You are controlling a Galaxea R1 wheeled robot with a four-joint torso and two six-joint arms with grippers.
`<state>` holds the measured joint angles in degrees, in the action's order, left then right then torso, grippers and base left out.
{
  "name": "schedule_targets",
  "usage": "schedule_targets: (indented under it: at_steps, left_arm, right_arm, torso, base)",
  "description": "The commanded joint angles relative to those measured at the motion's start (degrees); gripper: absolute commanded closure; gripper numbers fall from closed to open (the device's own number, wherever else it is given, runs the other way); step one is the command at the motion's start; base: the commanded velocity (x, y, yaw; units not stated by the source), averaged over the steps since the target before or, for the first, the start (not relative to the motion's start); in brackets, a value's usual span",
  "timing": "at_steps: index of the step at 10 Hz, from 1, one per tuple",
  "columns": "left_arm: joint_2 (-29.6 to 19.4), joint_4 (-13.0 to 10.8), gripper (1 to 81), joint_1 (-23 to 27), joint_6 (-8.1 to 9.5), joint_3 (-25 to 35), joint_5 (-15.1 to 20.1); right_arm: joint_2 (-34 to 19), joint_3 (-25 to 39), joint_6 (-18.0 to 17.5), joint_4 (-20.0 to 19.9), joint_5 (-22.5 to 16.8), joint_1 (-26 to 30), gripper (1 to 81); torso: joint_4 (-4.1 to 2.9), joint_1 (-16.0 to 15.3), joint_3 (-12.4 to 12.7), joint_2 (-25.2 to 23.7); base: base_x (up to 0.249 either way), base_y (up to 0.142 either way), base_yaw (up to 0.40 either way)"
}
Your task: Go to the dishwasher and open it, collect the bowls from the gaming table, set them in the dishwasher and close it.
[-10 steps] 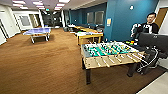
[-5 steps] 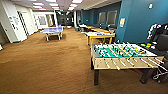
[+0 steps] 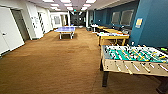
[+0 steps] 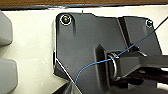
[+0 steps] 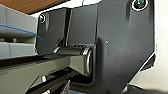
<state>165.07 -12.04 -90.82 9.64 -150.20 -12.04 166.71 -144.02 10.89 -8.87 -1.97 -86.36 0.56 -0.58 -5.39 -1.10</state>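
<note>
The dishwasher and the bowls are out of view. I cannot tell which of the tables further back is the gaming table. In both wrist views I see my own dark plate and jointed bar over my white body, with a thin blue cable across them. No object lies near either wrist.
A green-pitch foosball table stands close on the right. Behind it are yellow wooden tables, one with a pale top carrying colourful items. A blue ping-pong table stands far ahead. Brown carpet stretches ahead, with white doors on the left wall.
The whole head view has shifted, so the camera has turned left. The foosball table now sits further right, and the person at the right edge has left the frame.
</note>
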Motion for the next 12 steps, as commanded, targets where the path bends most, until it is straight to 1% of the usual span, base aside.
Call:
schedule_targets:
  at_steps: [1, 5, 9, 12]
  left_arm:
    - [-0.8, -0.7, 1.0, 1.7, -0.24, -0.1, 2.6]
    - [-0.7, -0.7, 1.0, 1.7, -0.24, -0.1, 2.6]
    - [-0.7, 0.1, 1.0, 1.7, -0.15, -0.1, 2.6]
    - [-0.6, 0.2, 1.0, 1.7, 0.02, -0.1, 2.6]
  right_arm:
    - [-0.3, 0.4, 0.3, 0.4, -3.8, 2.1, 1.0]
    - [-0.3, 0.2, 0.3, 0.4, -3.8, 1.8, 1.0]
    - [-0.3, 0.1, 0.3, 0.4, -3.8, 1.8, 1.0]
    - [-0.3, 0.0, 0.3, 0.4, -3.8, 1.8, 1.0]
  torso:
    - [0.0, 0.0, 0.0, 0.0]
    - [0.0, 0.0, 0.0, 0.0]
    - [0.0, 0.0, 0.0, 0.0]
    - [0.0, 0.0, 0.0, 0.0]
  base:
    - [0.0, 0.0, 0.29]
    - [0.0, 0.0, 0.202]
    - [0.0, 0.0, -0.022]
    - [0.0, 0.0, 0.0]
